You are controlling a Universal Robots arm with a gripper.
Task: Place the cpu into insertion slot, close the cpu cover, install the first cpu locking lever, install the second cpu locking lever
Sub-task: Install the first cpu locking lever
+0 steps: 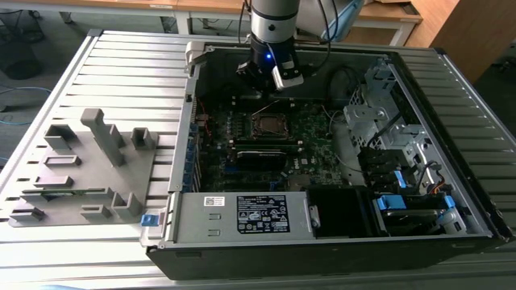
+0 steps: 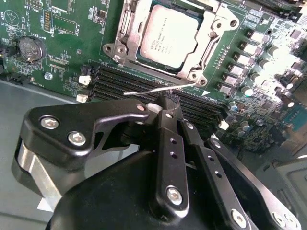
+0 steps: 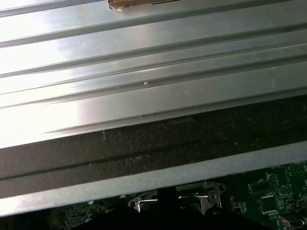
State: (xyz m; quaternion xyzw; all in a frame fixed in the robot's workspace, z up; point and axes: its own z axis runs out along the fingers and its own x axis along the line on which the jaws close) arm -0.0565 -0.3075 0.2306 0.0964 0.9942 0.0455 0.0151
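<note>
1. cpu seated in insertion slot, cpu cover down over it, upper centre, second wrist view
2. gripper clenched, tip at wire locking lever, mid-frame
3. Judgement: press lever down slowly, hook under its catch

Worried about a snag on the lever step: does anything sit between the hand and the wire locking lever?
Nothing visible does. In the second wrist view the hand is right at the locking lever, whose thin wire runs alongside the cpu cover, over the memory slots.
</note>
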